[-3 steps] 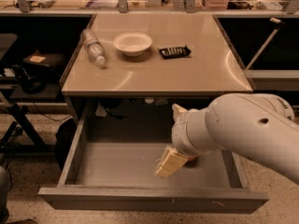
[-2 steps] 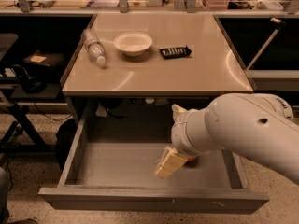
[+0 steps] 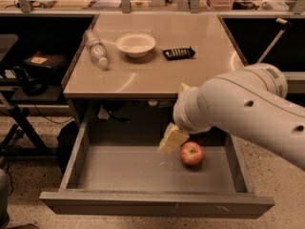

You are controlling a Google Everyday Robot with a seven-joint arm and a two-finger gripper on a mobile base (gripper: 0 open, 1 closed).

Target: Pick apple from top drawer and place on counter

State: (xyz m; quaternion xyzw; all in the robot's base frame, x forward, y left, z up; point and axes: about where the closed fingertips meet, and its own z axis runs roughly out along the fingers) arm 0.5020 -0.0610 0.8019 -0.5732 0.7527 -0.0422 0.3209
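Camera view: drawer (image 3: 157, 204) stands pulled out below the table's front edge. Apple (image 3: 191, 153) rests on the drawer floor, right of centre, toward the table's front-right corner. Gripper (image 3: 172, 138) hangs above the drawer just beside the apple, up and to its left. It is open. Nothing is held. Judgement: the reach is nearly done; grasp, lift and set-down on the counter (image 3: 190, 75) remain. Bowl (image 3: 136, 44) and bottle (image 3: 96, 48) sit back-left.

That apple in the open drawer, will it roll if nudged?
Probably: the apple is round and sits loose on the flat floor of the drawer. Its smooth skin might slip when squeezed. The gripper hangs beside it.
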